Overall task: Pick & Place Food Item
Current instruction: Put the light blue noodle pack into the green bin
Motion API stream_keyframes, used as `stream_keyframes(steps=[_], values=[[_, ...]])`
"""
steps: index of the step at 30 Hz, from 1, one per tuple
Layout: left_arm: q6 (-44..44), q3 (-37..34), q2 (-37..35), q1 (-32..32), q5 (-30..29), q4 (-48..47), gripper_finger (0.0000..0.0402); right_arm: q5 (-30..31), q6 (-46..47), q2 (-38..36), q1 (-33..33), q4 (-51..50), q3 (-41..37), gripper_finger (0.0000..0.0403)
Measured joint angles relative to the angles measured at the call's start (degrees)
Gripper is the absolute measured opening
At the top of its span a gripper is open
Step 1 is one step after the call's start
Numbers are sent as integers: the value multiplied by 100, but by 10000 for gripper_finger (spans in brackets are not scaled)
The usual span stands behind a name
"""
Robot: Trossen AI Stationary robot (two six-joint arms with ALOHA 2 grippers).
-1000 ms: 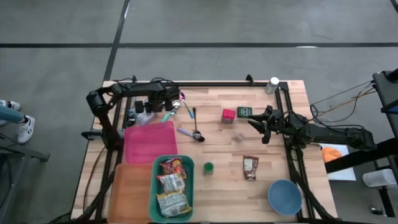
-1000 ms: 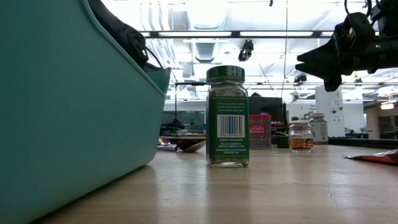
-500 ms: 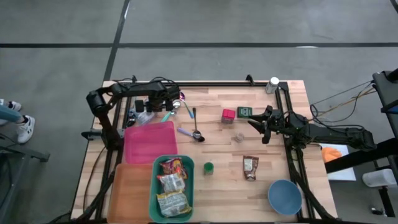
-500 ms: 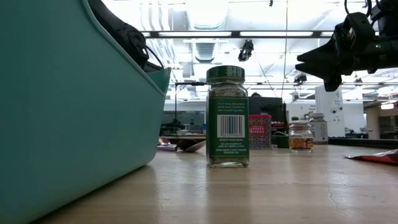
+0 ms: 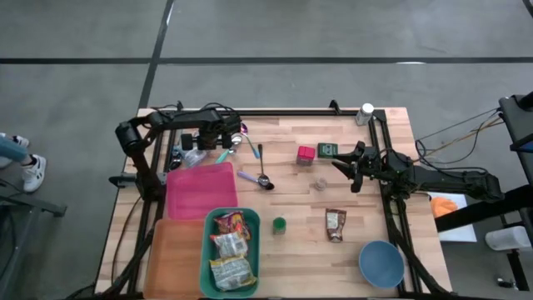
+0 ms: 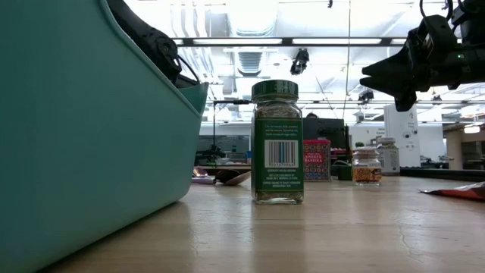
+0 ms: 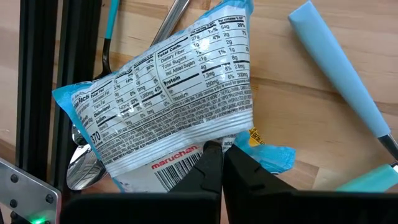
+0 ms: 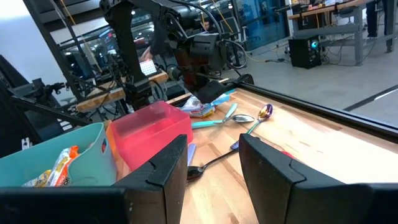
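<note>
A blue-and-white ramen packet (image 7: 168, 112) lies printed back up at the table's far left, by the black frame rail, and shows small in the high view (image 5: 191, 157). My left gripper (image 7: 221, 171) points steeply down at it and is shut on its edge; in the high view it (image 5: 202, 148) stands beyond the pink tray. My right gripper (image 5: 343, 164) hovers level and open over the table's right half, holding nothing; its fingers (image 8: 211, 168) point toward the left arm. My left gripper pinches the packet's edge beside the barcode (image 7: 186, 171) between its two fingertips. The fingers come from above, slanting down. The packet still lies flat on the table, partly over a spoon (image 7: 84, 168); one layer or several, I cannot tell.
A pink tray (image 5: 200, 190), an orange tray (image 5: 173, 258) and a teal bin (image 5: 210, 250) with several packets sit at front left. Spoons (image 5: 261, 167), a green spice jar (image 5: 279, 224), a red box (image 5: 306, 153), a small jar (image 5: 320, 183), a brown packet (image 5: 335, 223) and a blue bowl (image 5: 381, 263) stand about.
</note>
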Motion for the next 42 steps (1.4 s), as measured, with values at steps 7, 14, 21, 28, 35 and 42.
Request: stream_keyframes(steps=[7,14,21,28,35,42], values=[[116,74,-6,0,-1,-24,0,0,0,1,0,0,0,142],[264,237,-13,-19,-2,-97,0,1,2,1,-1,0,0,142],[412,387,-87,-101,-85,-127,0,1,2,1,1,0,0,142],[451,404,-511,-259,-284,-85,0,1,0,1,-1,2,0,142],[623,404,-994,-489,-567,-41,0,1,2,1,1,0,0,142],[875,404,-1384,-722,-850,83,0,1,1,1,1,2,0,142]])
